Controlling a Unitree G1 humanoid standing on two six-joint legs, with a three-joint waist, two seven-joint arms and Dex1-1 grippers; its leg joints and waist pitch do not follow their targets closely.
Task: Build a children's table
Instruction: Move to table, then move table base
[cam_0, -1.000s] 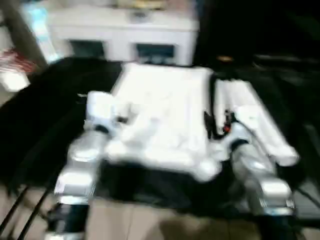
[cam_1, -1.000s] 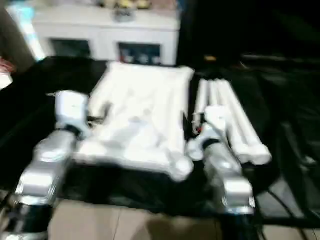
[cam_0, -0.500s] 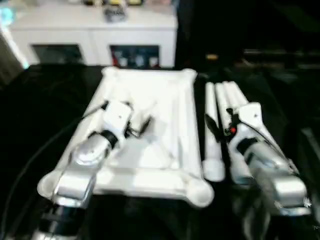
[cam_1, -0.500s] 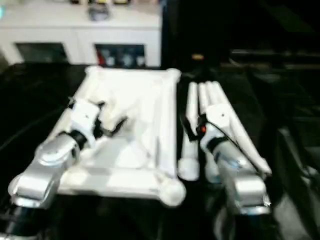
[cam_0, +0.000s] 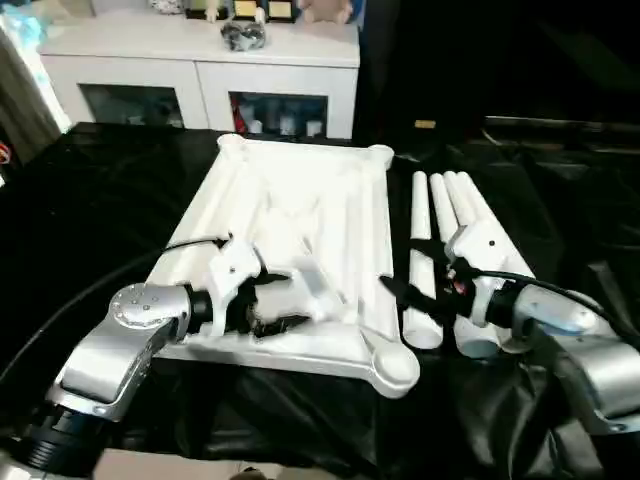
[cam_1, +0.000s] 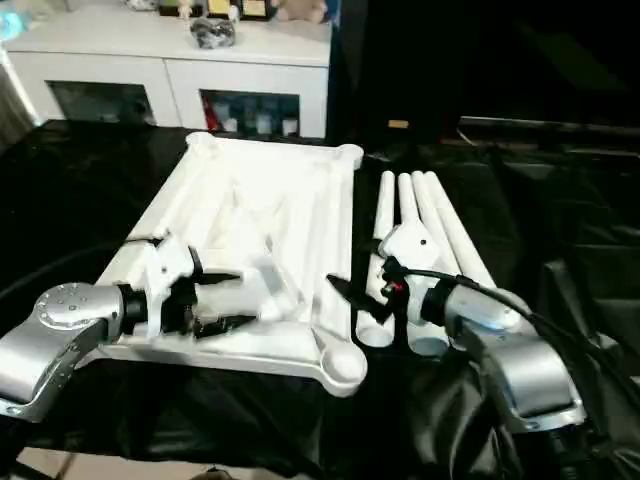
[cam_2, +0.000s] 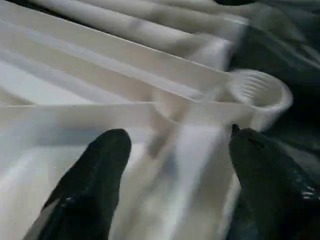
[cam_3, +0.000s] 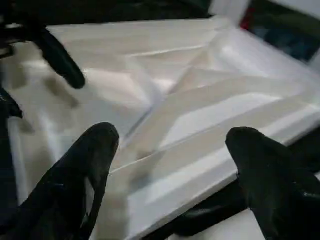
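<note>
While both arms hang low over the work, nothing is gripped yet, and that is where trouble could start. The children's table top (cam_0: 300, 250) lies upside down, ribs up, on the black-draped tabletop (cam_0: 90, 200), and the four legs (cam_0: 450, 240) lie side by side just to its right. The left pincer (cam_0: 275, 300) hovers over the near ribs with its black fingers (cam_2: 95, 175) spread wide and empty, pointing toward the near right corner socket (cam_0: 392, 366). The right pincer (cam_1: 352, 297) reaches across the gap between the legs and the panel's right rim, also wide and empty.

I'd worry that the right arm, swinging sideways, knocks the round legs so they roll apart toward the table edge. The left fingers could also catch on a rib and drag the light panel over the slippery black cover. A leg grabbed near its end may tip and miss its socket.
</note>
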